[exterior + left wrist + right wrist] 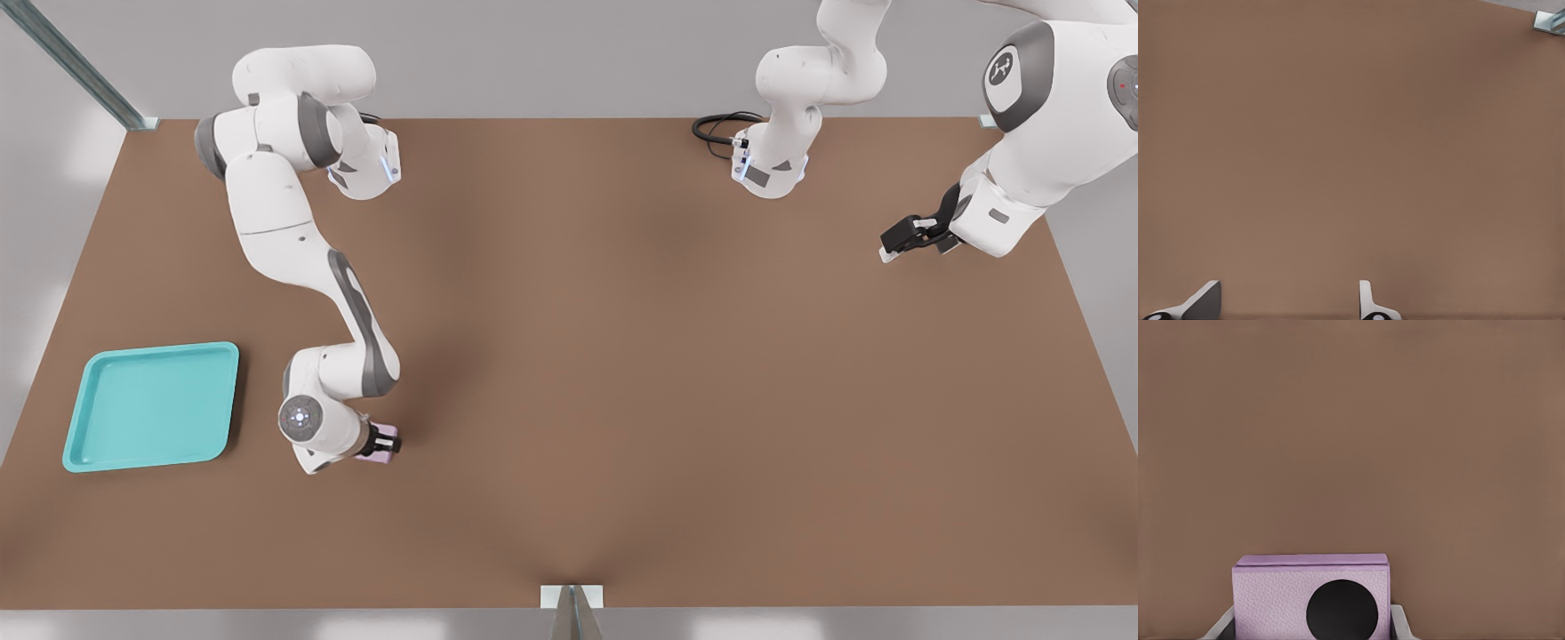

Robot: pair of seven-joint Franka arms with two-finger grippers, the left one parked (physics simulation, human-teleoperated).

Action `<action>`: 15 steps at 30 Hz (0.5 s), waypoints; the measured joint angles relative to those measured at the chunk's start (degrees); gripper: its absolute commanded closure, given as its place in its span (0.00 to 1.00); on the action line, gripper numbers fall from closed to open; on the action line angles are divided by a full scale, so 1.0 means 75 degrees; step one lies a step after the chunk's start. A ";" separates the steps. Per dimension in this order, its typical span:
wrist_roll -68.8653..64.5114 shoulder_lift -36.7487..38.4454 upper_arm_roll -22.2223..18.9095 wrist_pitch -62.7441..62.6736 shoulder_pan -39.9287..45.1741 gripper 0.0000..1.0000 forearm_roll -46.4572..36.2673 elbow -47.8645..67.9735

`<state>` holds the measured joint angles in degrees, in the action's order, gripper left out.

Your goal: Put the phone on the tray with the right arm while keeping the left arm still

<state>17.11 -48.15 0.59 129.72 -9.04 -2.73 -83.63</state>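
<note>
**Inspector:** Surface?

**Assistant:** A brown table (622, 356) with pale grey walls behind it.

**Inspector:** The phone?

**Assistant:** The pale pink phone (1311, 600) sits between the fingers (1399, 623) of the right arm's gripper (384, 442). The wrist view shows one black round lens facing the camera and a grey fingertip against each side of the phone. In the front view only a sliver of pink (373, 457) shows beneath the black gripper.

**Inspector:** Gripper state?

**Assistant:** Closed on the phone, pads touching both flanks.

**Inspector:** Position relative to the tray?

**Assistant:** The turquoise tray (89, 444) lies towards the front view's left, apart from the gripper, with bare table between them. The right arm (356, 320) reaches down from the table's far edge.
</note>
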 measured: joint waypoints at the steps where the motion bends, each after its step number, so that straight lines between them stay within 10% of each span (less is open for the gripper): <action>1: -0.0006 0.0091 -0.0021 -0.0004 -0.0003 0.30 -0.0001 0.0006; 15: -0.1472 0.2196 0.0014 -0.0594 0.3160 0.31 -0.0001 -0.1587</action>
<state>6.07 -31.68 0.69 125.27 14.66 -2.74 -95.53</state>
